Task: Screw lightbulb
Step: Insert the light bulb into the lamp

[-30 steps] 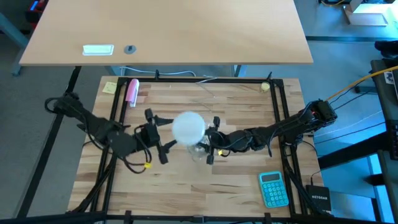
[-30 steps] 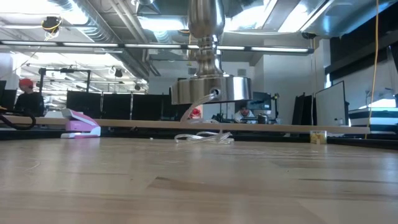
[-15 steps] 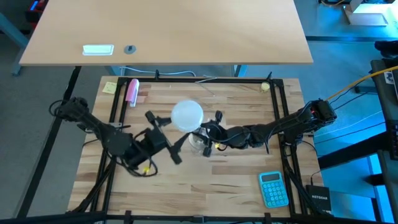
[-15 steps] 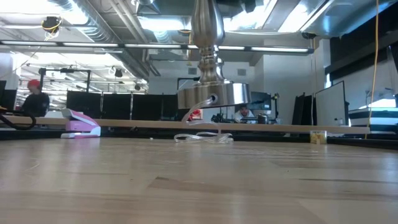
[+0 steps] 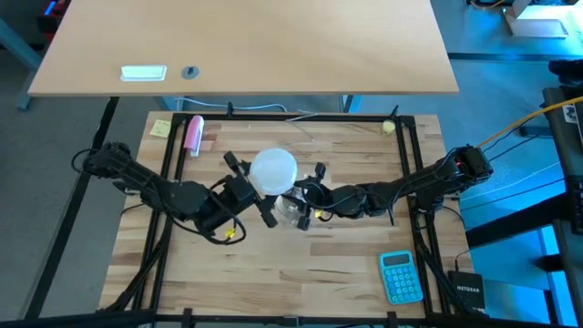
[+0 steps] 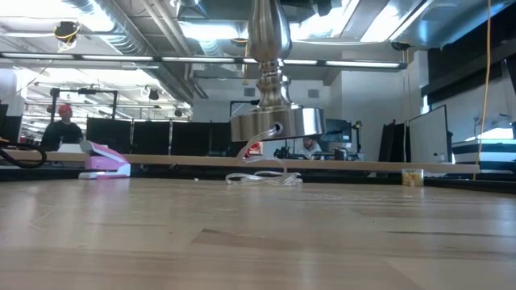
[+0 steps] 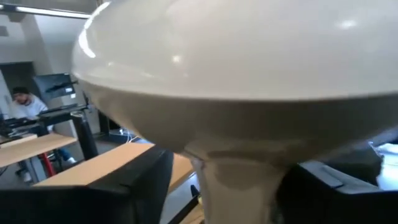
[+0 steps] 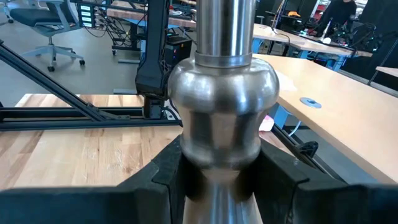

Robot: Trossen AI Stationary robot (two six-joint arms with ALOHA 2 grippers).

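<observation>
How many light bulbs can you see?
1. The white frosted round lightbulb sits mid-table atop the silver lamp stand, between both arms. None else shows, though some could be hidden.

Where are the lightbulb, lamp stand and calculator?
lightbulb (image 5: 273, 169), high view, top of the white globe.
lamp stand (image 8: 224, 93), right wrist view, silver bulge of the stem.
calculator (image 5: 401, 277), high view, middle of the blue keypad face.

The left gripper (image 5: 248, 189) now brackets the lightbulb (image 5: 273, 170), having swung in from the near left; its jaws are narrowing.
</observation>
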